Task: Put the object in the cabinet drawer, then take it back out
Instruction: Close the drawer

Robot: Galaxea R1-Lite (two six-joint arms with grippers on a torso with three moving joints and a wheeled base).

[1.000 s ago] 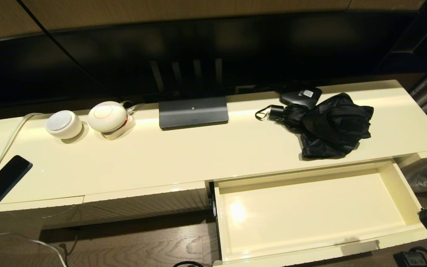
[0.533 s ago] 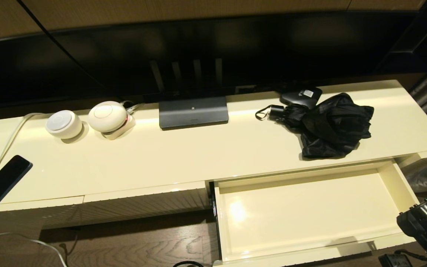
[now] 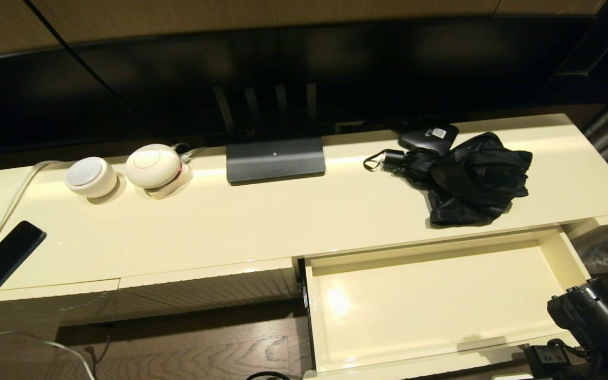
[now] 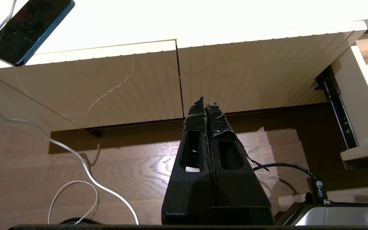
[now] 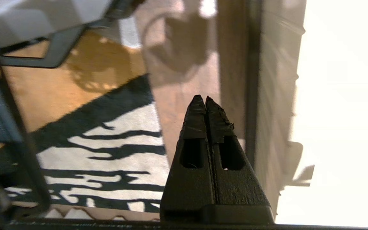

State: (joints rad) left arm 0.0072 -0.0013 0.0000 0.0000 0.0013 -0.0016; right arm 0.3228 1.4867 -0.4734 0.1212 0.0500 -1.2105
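The umbrella (image 3: 467,177) lies on the cabinet top (image 3: 262,227), just behind the open drawer (image 3: 436,301), with its handle toward a small black box (image 3: 429,137) that it touches or nearly touches. We see our right gripper (image 5: 205,101) with both fingers pressed together and holding nothing, beside the drawer's ribbed front; its arm (image 3: 594,322) sits at the drawer's near right corner. Our left gripper (image 4: 207,103) is also pinched together, parked low before the closed panels.

We judge the main risks to be the arm clipping the drawer's rim on its way up, and a grab catching only loose fabric, so the umbrella sags or drags the box along.

The drawer is wide and bare, with plenty of room; the top left of the umbrella is open too.
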